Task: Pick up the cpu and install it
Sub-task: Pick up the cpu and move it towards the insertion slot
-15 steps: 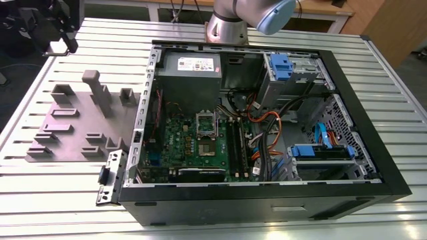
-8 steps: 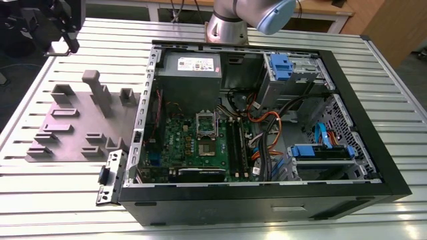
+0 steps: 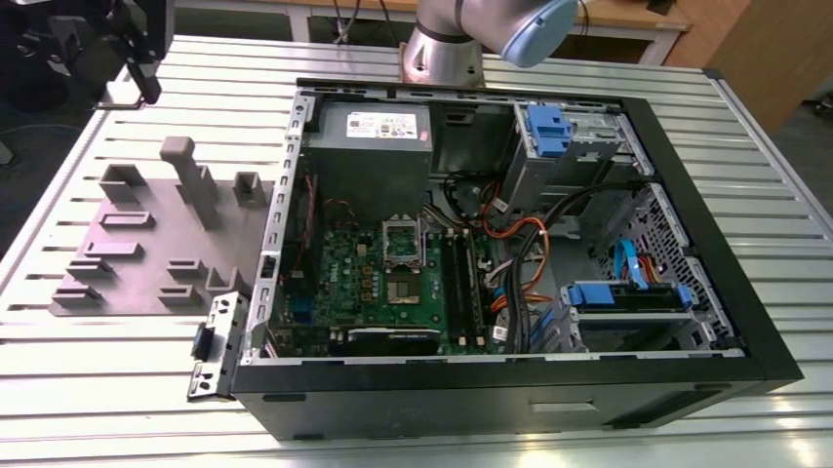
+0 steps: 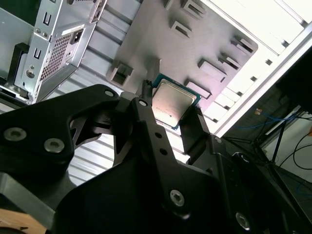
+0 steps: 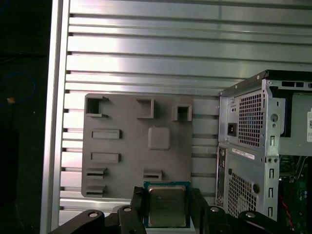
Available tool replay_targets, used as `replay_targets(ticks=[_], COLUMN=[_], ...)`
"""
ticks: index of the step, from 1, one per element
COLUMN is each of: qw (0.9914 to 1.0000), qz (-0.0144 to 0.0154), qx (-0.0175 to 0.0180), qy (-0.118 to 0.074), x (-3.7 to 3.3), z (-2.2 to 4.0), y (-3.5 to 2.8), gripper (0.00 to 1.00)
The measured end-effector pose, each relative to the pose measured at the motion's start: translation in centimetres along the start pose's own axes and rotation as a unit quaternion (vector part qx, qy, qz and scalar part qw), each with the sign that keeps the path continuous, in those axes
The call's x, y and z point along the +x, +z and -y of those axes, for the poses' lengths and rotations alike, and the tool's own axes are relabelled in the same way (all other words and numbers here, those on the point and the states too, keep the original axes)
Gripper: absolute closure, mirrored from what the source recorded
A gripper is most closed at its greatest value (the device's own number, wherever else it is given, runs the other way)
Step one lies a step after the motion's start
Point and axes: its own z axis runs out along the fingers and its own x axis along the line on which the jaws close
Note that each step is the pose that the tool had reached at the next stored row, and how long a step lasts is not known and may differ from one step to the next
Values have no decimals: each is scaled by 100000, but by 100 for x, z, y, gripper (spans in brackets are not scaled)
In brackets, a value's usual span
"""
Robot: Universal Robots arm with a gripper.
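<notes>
The cpu (image 4: 171, 101) (image 5: 166, 204) is a small square chip with a silvery top and a green-tan rim. In both wrist views it sits clamped between the two black fingers (image 4: 145, 92) (image 5: 138, 204) of my gripper (image 4: 171, 105) (image 5: 167, 207), which is shut on its edges. It hangs in the air above the grey fixture plate (image 5: 126, 146) (image 4: 195, 44). In the exterior view the gripper (image 3: 131, 83) is high at the far left, left of the open computer case (image 3: 521, 400). The silver socket frame (image 3: 401, 244) lies on the green motherboard inside the case.
The grey fixture plate (image 3: 143, 244) carries several raised holders and posts. The case holds a grey power supply (image 3: 371, 127), blue drive brackets (image 3: 625, 292), memory sticks and orange cables beside the socket. The arm's base (image 3: 443, 49) stands behind the case on the slatted metal table (image 3: 117, 390).
</notes>
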Motion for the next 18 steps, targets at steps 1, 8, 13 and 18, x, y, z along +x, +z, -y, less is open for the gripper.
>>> replay_targets(ticks=[1,8,13,18], qw=[100000,100000,100000,100000], qz=[1,3,1,4], qx=[3,1,5,3], qy=[-1,10,-4,-1], x=[-1,-3,-13,-52], z=[10,63,64,65], y=[0,-2,-2,-1], gripper=[53,53,53,53])
